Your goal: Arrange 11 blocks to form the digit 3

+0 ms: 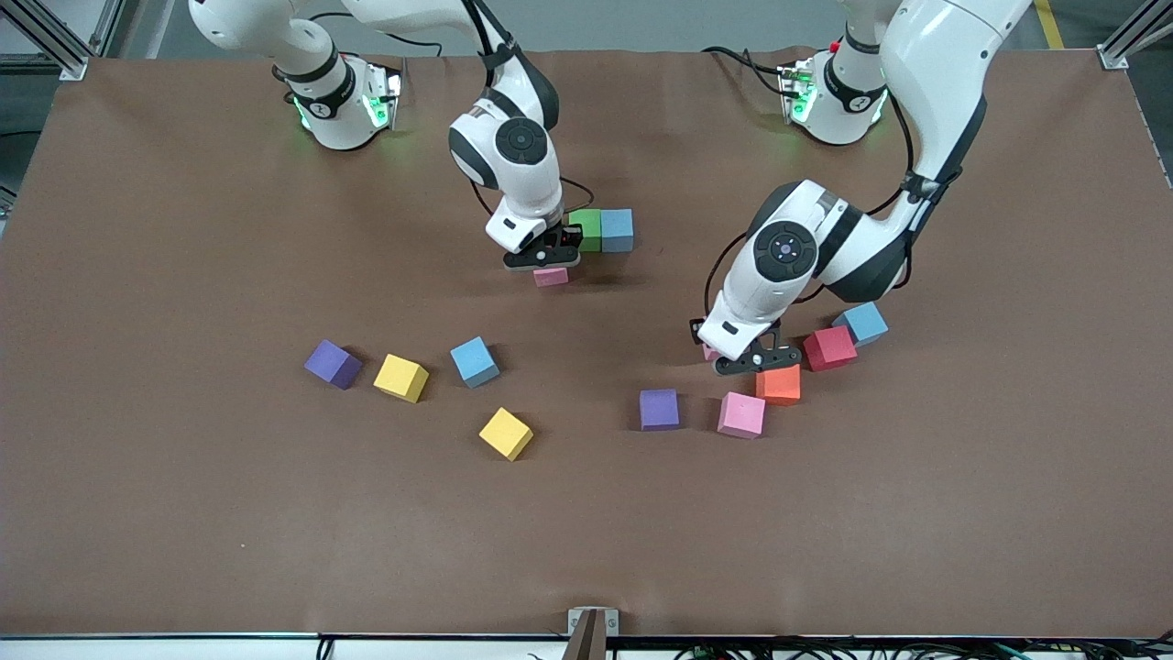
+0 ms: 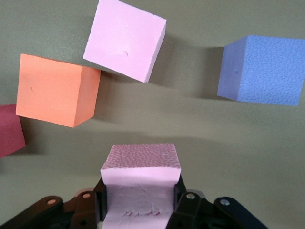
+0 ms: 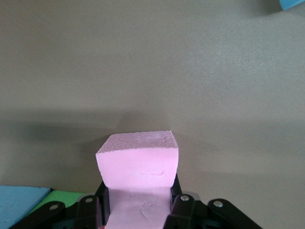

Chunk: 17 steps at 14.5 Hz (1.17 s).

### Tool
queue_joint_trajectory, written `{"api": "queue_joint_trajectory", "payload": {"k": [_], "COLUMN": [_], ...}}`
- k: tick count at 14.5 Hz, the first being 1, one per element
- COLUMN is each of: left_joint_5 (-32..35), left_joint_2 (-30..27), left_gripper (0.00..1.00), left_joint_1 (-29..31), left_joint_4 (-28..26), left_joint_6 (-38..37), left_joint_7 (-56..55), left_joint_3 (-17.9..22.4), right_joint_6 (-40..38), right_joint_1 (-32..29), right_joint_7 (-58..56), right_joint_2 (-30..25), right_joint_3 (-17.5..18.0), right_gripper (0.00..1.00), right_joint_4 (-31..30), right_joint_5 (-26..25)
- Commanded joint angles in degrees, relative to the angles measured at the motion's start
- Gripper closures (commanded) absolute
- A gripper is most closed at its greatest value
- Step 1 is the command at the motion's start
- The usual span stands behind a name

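My right gripper is shut on a pink block, low at the mat just nearer the camera than a touching green block and blue block. In the right wrist view the pink block sits between the fingers of the right gripper. My left gripper is shut on another pink block, mostly hidden under the hand, beside the orange block. In the left wrist view this pink block fills the left gripper.
Near the left gripper lie a red block, a blue block, a pink block and a purple block. Toward the right arm's end lie a purple block, two yellow blocks and a blue block.
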Motion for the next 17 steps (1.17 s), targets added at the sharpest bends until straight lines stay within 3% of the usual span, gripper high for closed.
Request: {"api": "queue_joint_trajectory", "payload": {"k": [1, 17], "left_joint_5": [0.9, 1.0], "left_joint_2": [0.6, 1.3], "left_gripper": [0.54, 0.54], "left_joint_1": [-0.2, -0.1], "left_joint_4": [1.3, 2.0], "left_joint_6": [-1.2, -1.2], "left_joint_7": [-0.8, -0.9], "left_joint_3": [-0.1, -0.1], "right_joint_6": [1.1, 1.1], "right_joint_1": [0.9, 0.8], "right_joint_7": [1.3, 1.3], "right_joint_2": [-1.7, -1.2], "right_joint_3": [-0.1, -0.1], "right_gripper": [0.99, 0.98], "right_joint_4": [-2.0, -1.7], "right_joint_5": [0.1, 0.1]}}
